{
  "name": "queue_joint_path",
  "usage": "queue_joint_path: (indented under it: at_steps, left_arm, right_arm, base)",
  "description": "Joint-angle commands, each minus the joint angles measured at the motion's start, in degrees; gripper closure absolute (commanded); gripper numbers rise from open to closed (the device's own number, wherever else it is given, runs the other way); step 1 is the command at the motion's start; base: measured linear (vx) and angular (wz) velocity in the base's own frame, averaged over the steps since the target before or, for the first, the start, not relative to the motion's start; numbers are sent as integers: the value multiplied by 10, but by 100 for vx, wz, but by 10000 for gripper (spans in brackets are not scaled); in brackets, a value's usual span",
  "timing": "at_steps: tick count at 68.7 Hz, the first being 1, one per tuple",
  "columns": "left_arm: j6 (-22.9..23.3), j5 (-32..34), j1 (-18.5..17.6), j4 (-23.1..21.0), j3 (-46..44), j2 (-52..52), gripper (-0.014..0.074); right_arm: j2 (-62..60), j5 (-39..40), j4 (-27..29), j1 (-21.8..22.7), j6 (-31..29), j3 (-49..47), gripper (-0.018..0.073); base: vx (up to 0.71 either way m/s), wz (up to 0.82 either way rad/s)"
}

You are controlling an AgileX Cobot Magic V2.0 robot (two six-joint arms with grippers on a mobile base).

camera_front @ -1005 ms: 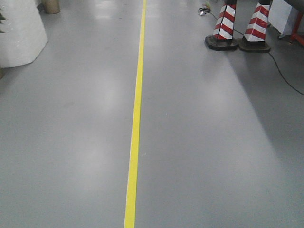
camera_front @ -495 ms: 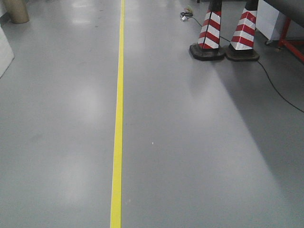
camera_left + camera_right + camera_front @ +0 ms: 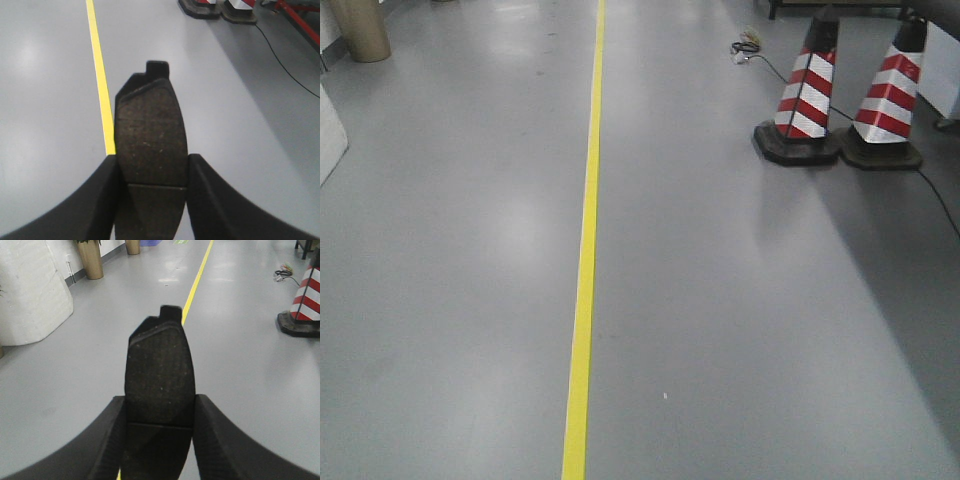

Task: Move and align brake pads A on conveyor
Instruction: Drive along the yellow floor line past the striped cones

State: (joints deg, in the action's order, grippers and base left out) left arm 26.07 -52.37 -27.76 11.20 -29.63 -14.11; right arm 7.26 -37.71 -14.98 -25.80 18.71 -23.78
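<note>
My left gripper [image 3: 152, 172] is shut on a dark-grey brake pad [image 3: 150, 135], gripped across its width near the centre groove, its end tab pointing away from me, held above the grey floor. My right gripper [image 3: 159, 412] is shut on a second brake pad [image 3: 160, 370] in the same way, tab forward. The conveyor is out of view in every frame. The other brake pads are out of view. No gripper shows in the front view.
Smooth grey floor with a yellow line [image 3: 585, 250] running ahead. Two red-and-white cones [image 3: 805, 95] stand at the front right with a black cable [image 3: 940, 200] beside them. A white block [image 3: 30, 290] and brown planters [image 3: 90, 257] stand at the left.
The front view has shifted: the cones slid right and lower in the frame, and the yellow line moved slightly right, so the base is moving over the floor.
</note>
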Motion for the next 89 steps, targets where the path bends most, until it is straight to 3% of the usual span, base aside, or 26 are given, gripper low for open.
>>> queue_joint_path:
  at_steps: [1, 89]
  left_arm:
    - [3, 50, -1, 7, -14, -9, 603]
    - [3, 50, -1, 7, -14, -9, 603]
  right_arm:
    - [7, 56, -15, 0, -6, -17, 564]
    - [7, 56, -15, 0, -6, -17, 564]
  base:
    - [77, 14]
    - [78, -2]
